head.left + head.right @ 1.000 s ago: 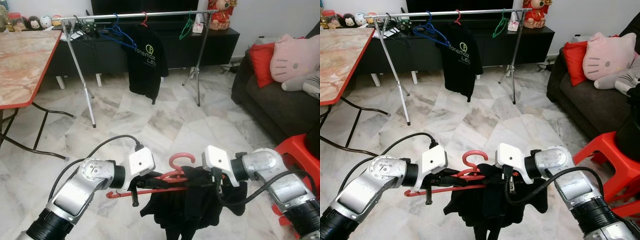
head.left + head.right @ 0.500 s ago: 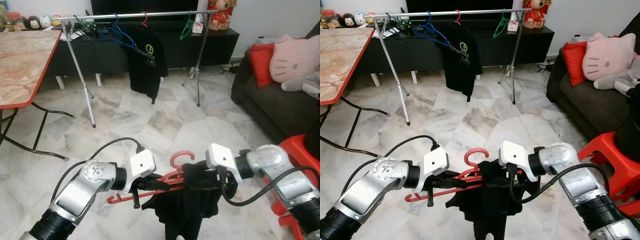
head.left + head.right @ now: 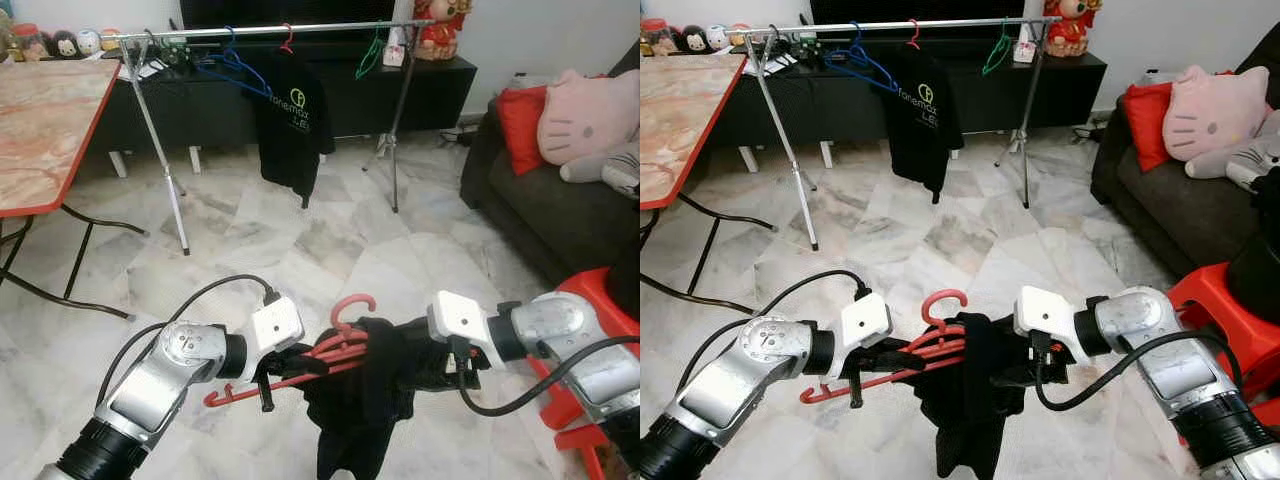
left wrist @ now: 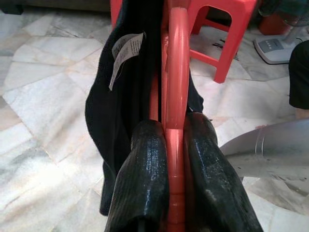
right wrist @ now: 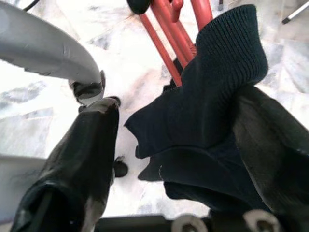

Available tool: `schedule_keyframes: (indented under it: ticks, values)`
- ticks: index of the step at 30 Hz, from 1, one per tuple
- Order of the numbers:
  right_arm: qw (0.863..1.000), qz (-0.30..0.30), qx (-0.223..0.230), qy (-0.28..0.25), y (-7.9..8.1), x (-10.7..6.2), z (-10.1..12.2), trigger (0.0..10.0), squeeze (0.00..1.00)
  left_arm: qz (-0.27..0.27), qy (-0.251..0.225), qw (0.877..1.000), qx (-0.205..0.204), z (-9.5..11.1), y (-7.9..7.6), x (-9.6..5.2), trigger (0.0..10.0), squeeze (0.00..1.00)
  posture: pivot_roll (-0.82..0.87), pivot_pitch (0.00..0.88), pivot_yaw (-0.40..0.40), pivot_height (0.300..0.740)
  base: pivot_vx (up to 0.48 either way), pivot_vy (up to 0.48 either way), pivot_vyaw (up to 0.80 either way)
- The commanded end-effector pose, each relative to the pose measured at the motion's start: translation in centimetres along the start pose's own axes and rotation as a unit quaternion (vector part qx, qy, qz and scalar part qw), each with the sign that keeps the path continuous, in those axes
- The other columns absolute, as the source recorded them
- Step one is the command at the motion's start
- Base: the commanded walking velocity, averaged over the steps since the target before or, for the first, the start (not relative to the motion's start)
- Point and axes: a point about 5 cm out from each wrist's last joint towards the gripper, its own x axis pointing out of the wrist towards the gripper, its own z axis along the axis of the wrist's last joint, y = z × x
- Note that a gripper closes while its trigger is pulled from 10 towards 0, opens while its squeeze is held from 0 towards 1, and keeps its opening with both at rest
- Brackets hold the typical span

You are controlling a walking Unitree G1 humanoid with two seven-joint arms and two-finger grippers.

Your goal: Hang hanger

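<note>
A red plastic hanger with a black garment draped over it hangs low before me, above the marble floor. My left gripper is shut on the hanger's left arm; in the left wrist view both fingers press the red bar. My right gripper sits at the garment's right side with its fingers spread. In the right wrist view the black cloth lies against one finger while the other fingertip stands apart. A metal clothes rack stands across the room.
On the rack hang a black T-shirt, blue hangers and a green hanger. A red-edged folding table is on the left. On the right are a dark sofa and a red stool.
My right gripper has drawn to the right, away from the hanger's hook. The garment now hangs narrower. The left gripper keeps its hold.
</note>
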Motion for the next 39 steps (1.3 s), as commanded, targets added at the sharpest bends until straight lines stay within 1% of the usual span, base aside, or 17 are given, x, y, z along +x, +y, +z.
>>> schedule_keyframes:
  ticks: [1,2,4,5,6,7,8,9,10,11,12,13,14,15,25,28,39]
  values:
    - [1.000,-0.011,0.000,-0.014,-0.2,-0.4,0.2,0.3,0.93,0.017,-0.023,0.999,0.016,0.9,0.6,-0.4,0.0,0.00,-0.09,0.000,-0.108,0.740,0.000,0.000,0.00]
    - [1.000,-0.012,0.003,-0.019,-0.1,-0.1,0.2,0.0,0.90,0.018,-0.025,0.999,0.016,1.0,0.5,-0.3,0.0,0.00,-0.08,0.000,-0.108,0.740,0.000,0.000,0.00]
    - [1.000,-0.013,0.003,-0.019,-0.1,0.1,0.1,0.0,0.89,0.018,-0.026,0.999,0.017,1.0,0.5,-0.3,0.0,0.00,-0.08,0.000,-0.108,0.740,0.000,0.000,0.00]
    - [1.000,-0.018,0.003,-0.015,-0.2,0.2,-0.1,0.5,0.85,0.019,-0.026,0.999,0.017,1.0,0.5,-0.3,0.0,0.00,-0.08,0.000,-0.108,0.740,0.000,0.000,0.00]
    - [1.000,-0.030,-0.002,-0.008,-0.4,0.2,-0.2,7.8,0.69,0.020,-0.027,0.999,0.017,1.1,0.5,-0.3,0.0,0.00,-0.08,0.000,-0.108,0.740,0.000,0.000,0.00]
    - [0.999,-0.033,-0.004,-0.007,-0.4,0.2,-0.2,7.8,0.69,0.021,-0.027,0.999,0.017,1.1,0.5,-0.3,0.0,0.00,-0.08,0.000,-0.108,0.740,0.000,0.000,0.00]
    - [0.999,-0.036,-0.005,-0.006,-0.5,0.2,-0.3,10.0,0.12,0.021,-0.028,0.999,0.017,1.1,0.5,-0.3,0.0,0.00,-0.08,0.000,-0.109,0.740,0.000,0.000,0.00]
    - [0.999,-0.038,-0.005,-0.006,-0.5,0.2,-0.3,10.0,0.12,0.022,-0.028,0.999,0.018,1.1,0.5,-0.3,0.0,0.00,-0.08,0.000,-0.109,0.740,0.000,0.000,0.00]
    - [0.999,-0.047,-0.003,-0.008,-0.7,0.2,-0.4,10.0,0.05,0.023,-0.028,0.999,0.018,1.1,0.5,-0.3,0.0,0.00,-0.08,0.000,-0.109,0.740,0.000,0.000,0.00]
    - [0.999,-0.052,-0.002,-0.007,-0.8,0.1,-0.4,8.9,0.05,0.023,-0.028,0.999,0.018,1.1,0.5,-0.3,0.0,0.00,-0.08,0.000,-0.109,0.740,0.000,0.000,0.00]
    - [0.998,-0.055,-0.002,-0.005,-0.9,0.1,-0.4,4.8,0.04,0.023,-0.028,0.999,0.018,1.1,0.5,-0.3,0.0,0.00,-0.08,0.000,-0.109,0.740,0.000,0.000,0.00]
    - [0.998,-0.060,-0.005,-0.003,-1.0,0.0,-0.5,0.8,0.00,0.024,-0.029,0.999,0.019,1.2,0.5,-0.2,0.0,0.00,-0.09,0.000,-0.111,0.740,0.000,0.000,0.00]
    - [0.998,-0.062,-0.007,-0.003,-1.1,0.0,-0.5,0.8,0.00,0.024,-0.030,0.999,0.019,1.2,0.5,-0.2,0.0,0.00,-0.09,0.000,-0.111,0.740,0.000,0.000,0.00]
    - [0.998,-0.066,-0.006,-0.005,-1.1,0.0,-0.5,0.0,0.00,0.024,-0.030,0.999,0.019,1.2,0.5,-0.2,0.0,0.00,-0.08,0.000,-0.112,0.740,0.000,0.000,0.00]
    - [0.995,-0.093,-0.007,-0.018,-1.8,0.0,-0.4,0.0,0.00,0.025,-0.035,0.999,0.019,1.4,0.4,-0.1,0.0,0.00,-0.08,0.000,-0.116,0.740,0.000,0.000,0.00]
    - [0.994,-0.101,-0.008,-0.030,-2.1,0.0,-0.1,0.0,0.00,0.023,-0.034,0.999,0.019,1.3,0.3,0.0,0.0,0.00,-0.08,0.000,-0.116,0.740,0.000,0.000,0.00]
    - [0.994,-0.101,-0.004,-0.034,-2.0,0.5,-0.3,0.0,0.00,0.018,-0.038,0.999,0.022,1.5,0.1,0.1,0.0,0.00,-0.08,0.000,-0.118,0.740,0.000,0.000,0.00]
